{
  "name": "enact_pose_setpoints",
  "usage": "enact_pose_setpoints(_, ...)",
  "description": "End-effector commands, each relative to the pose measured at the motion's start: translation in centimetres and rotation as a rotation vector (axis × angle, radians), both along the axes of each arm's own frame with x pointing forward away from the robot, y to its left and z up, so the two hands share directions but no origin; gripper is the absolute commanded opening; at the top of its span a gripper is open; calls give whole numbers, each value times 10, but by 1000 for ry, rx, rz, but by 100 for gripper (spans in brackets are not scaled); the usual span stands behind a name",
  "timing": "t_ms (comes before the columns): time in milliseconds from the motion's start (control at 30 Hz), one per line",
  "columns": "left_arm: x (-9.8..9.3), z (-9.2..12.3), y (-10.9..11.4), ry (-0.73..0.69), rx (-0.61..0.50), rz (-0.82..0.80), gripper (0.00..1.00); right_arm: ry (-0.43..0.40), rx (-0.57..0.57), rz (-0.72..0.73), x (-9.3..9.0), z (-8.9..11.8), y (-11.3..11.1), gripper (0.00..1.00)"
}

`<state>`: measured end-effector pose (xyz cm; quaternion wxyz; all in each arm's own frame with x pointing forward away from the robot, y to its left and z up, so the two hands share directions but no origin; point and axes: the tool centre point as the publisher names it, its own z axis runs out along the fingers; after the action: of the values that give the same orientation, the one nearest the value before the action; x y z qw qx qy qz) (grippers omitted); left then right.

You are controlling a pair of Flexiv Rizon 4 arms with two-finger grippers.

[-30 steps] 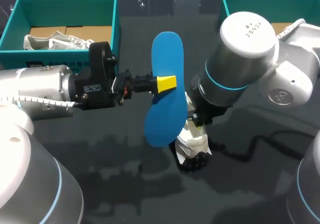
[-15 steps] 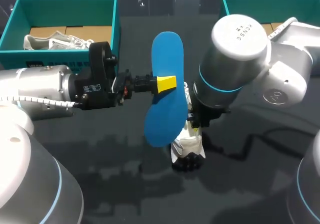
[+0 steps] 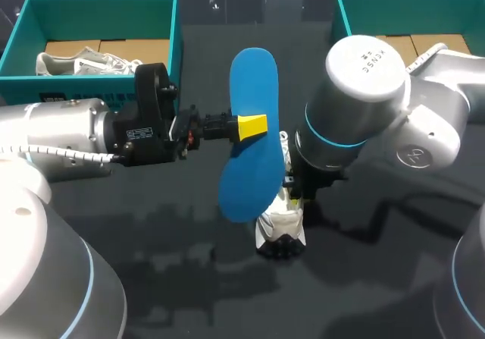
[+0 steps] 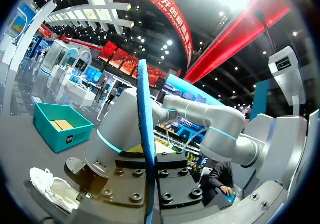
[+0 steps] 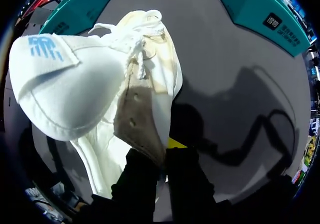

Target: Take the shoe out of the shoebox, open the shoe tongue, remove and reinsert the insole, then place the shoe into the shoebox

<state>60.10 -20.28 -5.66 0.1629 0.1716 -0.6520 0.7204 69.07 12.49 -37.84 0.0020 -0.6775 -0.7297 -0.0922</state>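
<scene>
Gripping the white shoe [image 3: 282, 221] by its collar, the right hand [image 3: 294, 199] is clenched on it at lower centre, close over the tabletop [image 3: 189, 278]. Above, mid-frame, the left hand [image 3: 251, 125] grasps the blue insole [image 3: 251, 77] upright. With the insole out, reinsertion looks next: tipping it toe-first into the shoe's mouth. Teal shoeboxes [image 3: 176, 47] sit in both upper corners.

Edge-on insole [image 4: 145, 134] in left claw [image 4: 150, 201]
</scene>
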Motion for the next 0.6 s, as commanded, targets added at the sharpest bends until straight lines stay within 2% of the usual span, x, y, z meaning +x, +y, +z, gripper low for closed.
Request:
enact_pose_setpoints(33,-2,-1,0,-1,-2,4,0,3,1,-16,1,-8,0,0)
enact_pose_setpoints(400,-2,-1,0,-1,-2,4,0,19,11,-45,2,-18,-1,2)
enact_pose_setpoints(433,-2,-1,0,-1,-2,4,0,18,12,-46,2,-17,-1,17)
enact_pose_setpoints(467,-2,-1,0,-1,-2,4,0,16,13,-47,1,-16,-1,42)
enact_pose_setpoints(533,-2,-1,0,-1,-2,4,0,11,15,-49,0,-11,0,100)
enact_pose_setpoints(600,-2,-1,0,-1,-2,4,0,7,26,-51,-1,-5,0,100)
